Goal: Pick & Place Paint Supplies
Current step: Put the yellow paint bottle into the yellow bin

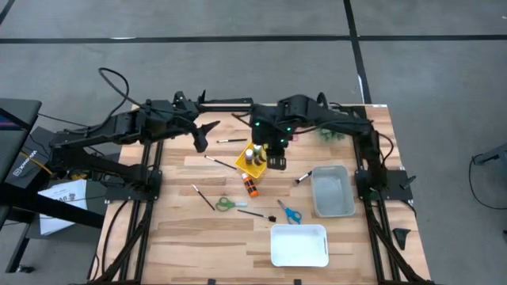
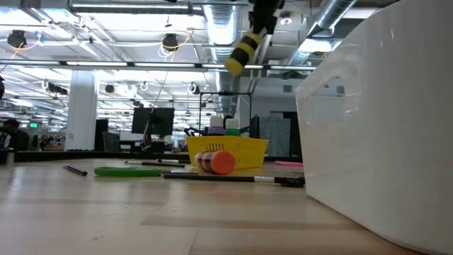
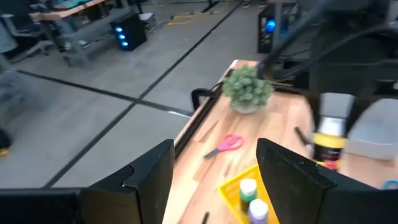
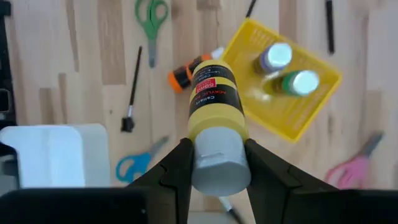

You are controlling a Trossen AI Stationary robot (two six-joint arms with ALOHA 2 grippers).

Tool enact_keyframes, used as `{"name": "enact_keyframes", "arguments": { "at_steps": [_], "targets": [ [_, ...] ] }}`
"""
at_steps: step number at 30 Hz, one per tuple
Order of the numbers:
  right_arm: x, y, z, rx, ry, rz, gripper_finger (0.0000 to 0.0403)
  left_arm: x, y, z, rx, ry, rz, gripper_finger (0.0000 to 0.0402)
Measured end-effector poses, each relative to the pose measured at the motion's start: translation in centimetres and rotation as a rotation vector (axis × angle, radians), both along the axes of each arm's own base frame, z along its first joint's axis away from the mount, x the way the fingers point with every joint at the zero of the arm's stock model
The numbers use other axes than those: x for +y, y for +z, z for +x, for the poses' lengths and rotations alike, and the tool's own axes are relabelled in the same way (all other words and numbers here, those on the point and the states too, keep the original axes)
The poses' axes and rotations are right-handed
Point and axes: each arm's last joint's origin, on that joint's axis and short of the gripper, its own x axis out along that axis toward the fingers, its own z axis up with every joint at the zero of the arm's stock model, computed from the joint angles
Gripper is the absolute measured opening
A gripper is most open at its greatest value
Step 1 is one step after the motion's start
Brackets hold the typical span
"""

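Holding the yellow paint bottle [image 4: 214, 118] by its grey cap end, the right gripper [image 4: 216, 163] hangs above the yellow basket [image 4: 314, 106]. Purple bottle [image 4: 275, 57] and green bottle [image 4: 298, 83] already stand inside. Best approach, I judge: centre over the basket's free corner, descend straight, avoid knocking those two. Orange bottle [image 4: 185, 73] lies just beside the basket; green scissors [image 4: 152, 18] and brush [image 4: 132, 93] lie beyond it. Left gripper [image 3: 214, 180] waits spread and empty, near the basket.

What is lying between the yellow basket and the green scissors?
The orange paint bottle lies on its side between the yellow basket and green scissors, seen in the high view.
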Motion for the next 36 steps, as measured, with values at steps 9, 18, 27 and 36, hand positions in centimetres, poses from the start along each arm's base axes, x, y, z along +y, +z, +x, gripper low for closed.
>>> {"name": "enact_keyframes", "arguments": {
  "at_steps": [9, 18, 27, 36],
  "targets": [
    [-1.0, -3.6, 2.3, 0.106, -0.199, 0.063, 0.0110, 0.3, -0.4, -0.7, 0.065, 0.121, 0.043, 0.0221],
    [-3.5, -4.4, 2.3, 0.133, -0.363, 0.095, 0.0110, 0.6, -0.3, -1.7, 0.104, 0.211, 0.092, 0.0221],
    [-6.0, -4.4, 1.8, 0.134, -0.465, 0.112, 0.0110, 0.9, -0.1, -2.2, 0.097, 0.237, 0.092, 0.0221],
    [-6.4, -4.3, 1.6, 0.133, -0.482, 0.186, 0.0110, 0.9, -0.1, -2.1, 0.099, 0.236, 0.091, 0.0221]
  ]
}}
